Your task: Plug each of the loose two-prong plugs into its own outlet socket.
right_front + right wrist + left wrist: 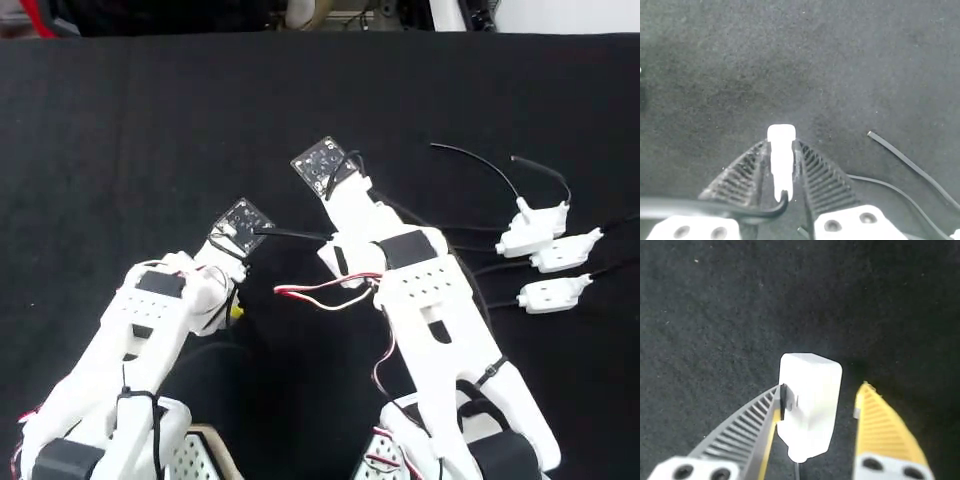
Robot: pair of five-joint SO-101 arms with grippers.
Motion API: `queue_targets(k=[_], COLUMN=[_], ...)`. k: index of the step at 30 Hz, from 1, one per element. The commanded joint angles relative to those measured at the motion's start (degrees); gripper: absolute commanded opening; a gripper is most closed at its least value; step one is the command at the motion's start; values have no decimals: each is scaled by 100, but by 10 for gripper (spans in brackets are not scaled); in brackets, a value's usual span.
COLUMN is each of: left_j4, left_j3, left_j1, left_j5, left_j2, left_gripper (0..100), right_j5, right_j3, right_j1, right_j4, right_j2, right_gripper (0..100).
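My right gripper (781, 145) is shut on a narrow white plug (781, 150) held above the black table. The plug's black cable (715, 211) curls away across the fingers' base. A wider white outlet block (810, 405) stands between the fingers of my left gripper (822, 386). The block rests against the grey finger (747, 427), and a dark gap separates it from the yellow finger (885, 430), so this gripper is open. From above, the left arm (150, 320) and the right arm (430, 290) lean in side by side, with a black cable (295, 235) running between their wrists.
Three white connector pieces (530, 232), (565, 250), (550, 293) with black cables lie on the table's right side. Two loose cable ends (470, 158), (545, 170) curve behind them. A thin black cable (910, 165) lies near the right gripper. The black table (150, 130) stretches out at the left and back.
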Motion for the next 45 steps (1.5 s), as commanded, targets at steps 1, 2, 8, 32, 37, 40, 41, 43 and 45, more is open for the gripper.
queue_targets(k=[1, 2, 8, 32, 37, 40, 41, 43, 45], left_j4=[97, 88, 70, 378, 396, 396, 404, 404, 387], left_j3=[-136, -136, -356, -242, -514, -514, -514, -514, -514], left_j1=[-22, -40, -215, 127, -40, -13, -13, -22, -57], left_j5=[-114, -97, 738, -255, -229, -229, -229, -220, -211], left_j2=[26, 26, 18, -281, 44, 70, 70, 79, 79], left_gripper=[151, 123, 30, 30, 30, 30, 30, 56, 113], right_j5=[62, 62, 62, 26, 26, 26, 26, 35, 35], right_j3=[-22, -22, -22, -13, -13, -13, -13, -13, -13], right_j1=[79, 79, 79, 53, 53, 53, 53, 53, 53], right_j4=[-114, -114, -114, -79, -79, -79, -79, -79, -79], right_j2=[-127, -127, -127, -136, -136, -136, -136, -136, -136], right_gripper=[11, 11, 11, 11, 11, 11, 11, 11, 11])
